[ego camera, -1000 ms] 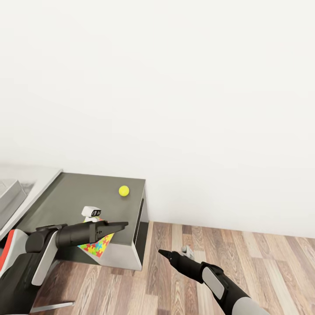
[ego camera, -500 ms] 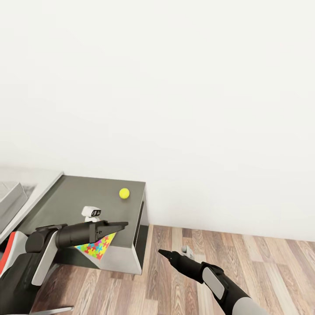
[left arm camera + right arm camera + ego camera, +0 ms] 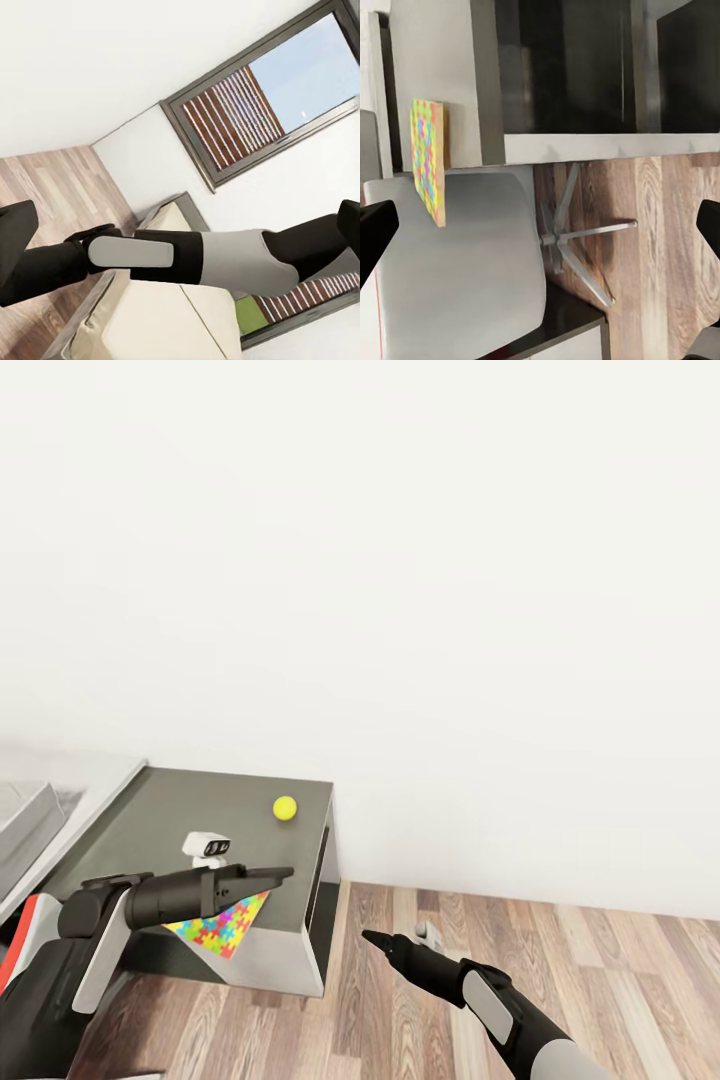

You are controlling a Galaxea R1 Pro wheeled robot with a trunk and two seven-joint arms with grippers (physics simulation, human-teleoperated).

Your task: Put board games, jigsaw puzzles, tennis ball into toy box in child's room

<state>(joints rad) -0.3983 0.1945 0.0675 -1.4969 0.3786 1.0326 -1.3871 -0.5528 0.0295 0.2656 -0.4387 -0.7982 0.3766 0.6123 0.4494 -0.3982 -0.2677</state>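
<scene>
While the robot's body has shifted slightly since a second ago, the tennis ball (image 3: 285, 808) rests unmoved on the dark table (image 3: 170, 815) section; one jigsaw puzzle (image 3: 222, 924) overhangs its near edge. Left gripper (image 3: 283, 874) hovers over the puzzle holding nothing, its spread unclear; right gripper (image 3: 371, 937) hangs over the floor (image 3: 600, 970), fingers apart.

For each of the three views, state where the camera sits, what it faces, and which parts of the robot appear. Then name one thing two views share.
Head view: from the head, down at the table, tennis ball and jigsaw puzzle; both arms show.
Left wrist view: on the left arm, facing a window and bed; the other arm crosses it.
Right wrist view: on the right arm, facing the table's side and chair base; dark tool tips at the edges.
Shared: head and right wrist views show the puzzle.
</scene>
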